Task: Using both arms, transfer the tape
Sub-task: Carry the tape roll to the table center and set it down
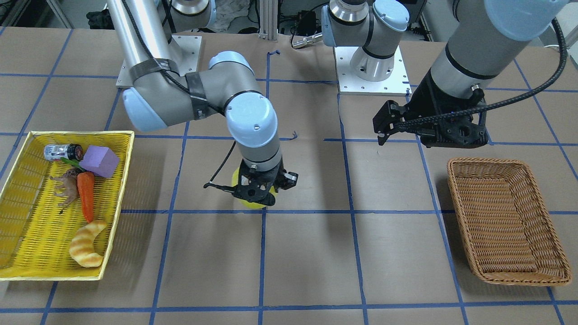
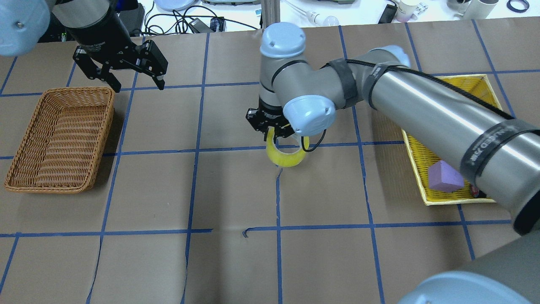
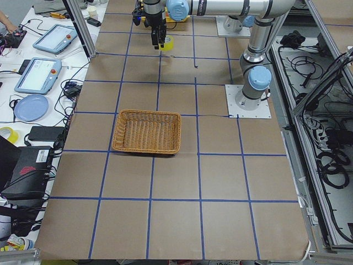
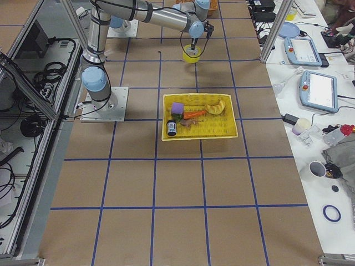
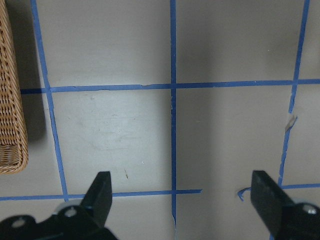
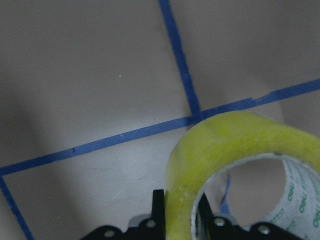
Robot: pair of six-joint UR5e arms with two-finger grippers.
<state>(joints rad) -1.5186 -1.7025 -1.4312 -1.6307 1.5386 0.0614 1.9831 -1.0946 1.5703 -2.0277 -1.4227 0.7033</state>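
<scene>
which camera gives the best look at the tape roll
Right wrist-mounted: the tape shows close up, its wall pinched by the right tool. Overhead shows about half the ring below the tool; front-facing, only yellow slivers behind the tool; side views, a small yellow spot.

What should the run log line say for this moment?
right gripper: shut on translucent yellow tape roll | left gripper: open, beside brown wicker basket

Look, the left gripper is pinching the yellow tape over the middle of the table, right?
No, the right gripper is pinching the yellow tape over the middle of the table. The overhead view shows it; the left gripper hangs open near the brown basket.
</scene>
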